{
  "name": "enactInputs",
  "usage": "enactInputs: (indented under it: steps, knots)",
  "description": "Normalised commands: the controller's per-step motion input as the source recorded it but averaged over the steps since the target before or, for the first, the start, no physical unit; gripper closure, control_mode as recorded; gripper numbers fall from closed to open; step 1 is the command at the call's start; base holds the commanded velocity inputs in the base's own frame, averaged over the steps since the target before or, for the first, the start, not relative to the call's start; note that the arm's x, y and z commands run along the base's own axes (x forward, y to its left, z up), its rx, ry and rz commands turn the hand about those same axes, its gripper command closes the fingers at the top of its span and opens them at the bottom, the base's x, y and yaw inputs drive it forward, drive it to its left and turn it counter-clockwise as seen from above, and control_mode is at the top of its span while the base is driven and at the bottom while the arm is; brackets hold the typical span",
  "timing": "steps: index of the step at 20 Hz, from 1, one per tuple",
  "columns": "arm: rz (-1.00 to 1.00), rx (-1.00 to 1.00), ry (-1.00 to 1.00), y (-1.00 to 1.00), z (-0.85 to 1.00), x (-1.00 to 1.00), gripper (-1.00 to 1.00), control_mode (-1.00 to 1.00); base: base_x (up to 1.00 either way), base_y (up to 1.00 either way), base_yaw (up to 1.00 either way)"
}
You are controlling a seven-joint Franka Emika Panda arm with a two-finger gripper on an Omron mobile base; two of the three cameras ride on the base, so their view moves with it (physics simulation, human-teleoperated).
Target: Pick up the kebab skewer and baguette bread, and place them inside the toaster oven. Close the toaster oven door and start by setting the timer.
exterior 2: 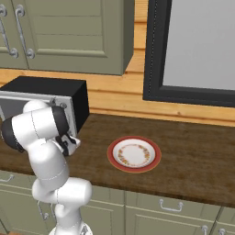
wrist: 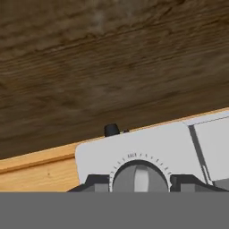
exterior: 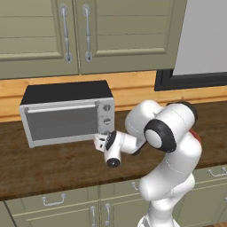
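At the toaster oven (exterior: 66, 117), end effector (wrist: 139, 181) straddles a knob (wrist: 138, 175).

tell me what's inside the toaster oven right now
The toaster oven door is shut and its grey glass shows no clear shapes, so the contents cannot be made out. The plate on the counter is bare.

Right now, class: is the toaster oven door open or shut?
Shut. The toaster oven door sits flush and upright in the toaster oven front, handle bar at its top.
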Motion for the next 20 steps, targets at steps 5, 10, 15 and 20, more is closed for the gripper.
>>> enactInputs:
  steps: [5, 10, 15, 20]
  knots:
    - [0.0, 0.26, 0.0, -0.27, 0.2, 0.25, 1.0, -1.0, 0.0, 0.0, 0.0]
    - [0.0, 0.28, 0.0, -0.3, 0.19, 0.27, 1.0, -1.0, 0.0, 0.0, 0.0]
    - [0.0, 0.29, 0.0, -0.25, 0.14, 0.34, 1.0, -1.0, 0.0, 0.0, 0.0]
    - [0.0, 0.29, 0.0, -0.2, 0.05, 0.4, 1.0, -1.0, 0.0, 0.0, 0.0]
